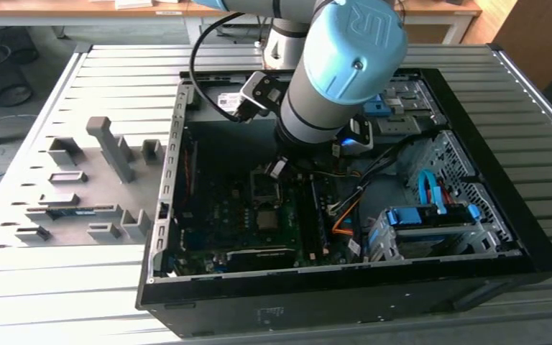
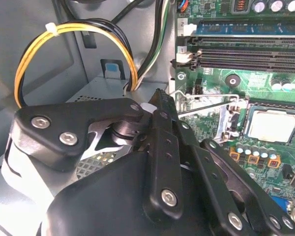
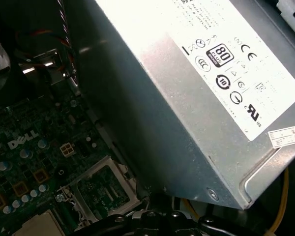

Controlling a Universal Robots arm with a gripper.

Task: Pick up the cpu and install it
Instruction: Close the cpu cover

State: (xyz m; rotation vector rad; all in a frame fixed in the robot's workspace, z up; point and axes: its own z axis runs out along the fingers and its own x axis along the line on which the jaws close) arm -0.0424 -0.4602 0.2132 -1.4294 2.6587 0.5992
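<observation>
Cpu (image 2: 274, 124), the small square chip with a silver top, lay flat in its socket near the middle of the green board (image 2: 211, 14), metal face up. Being square, it had no long axis. Its edges ran parallel to the board's edges and to the long memory slots (image 2: 250, 51) just beside the socket. A thin wire lever (image 2: 206, 104) appeared lifted along the socket edge nearest your gripper. Your gripper (image 2: 157, 105) hung apart from the chip, over the board's edge beside the grey power box (image 3: 187, 98), and did not touch the chip. In the exterior view, the chip lay from the gripper toward the near wall of the case (image 1: 353, 287). The gripper was closed.
</observation>
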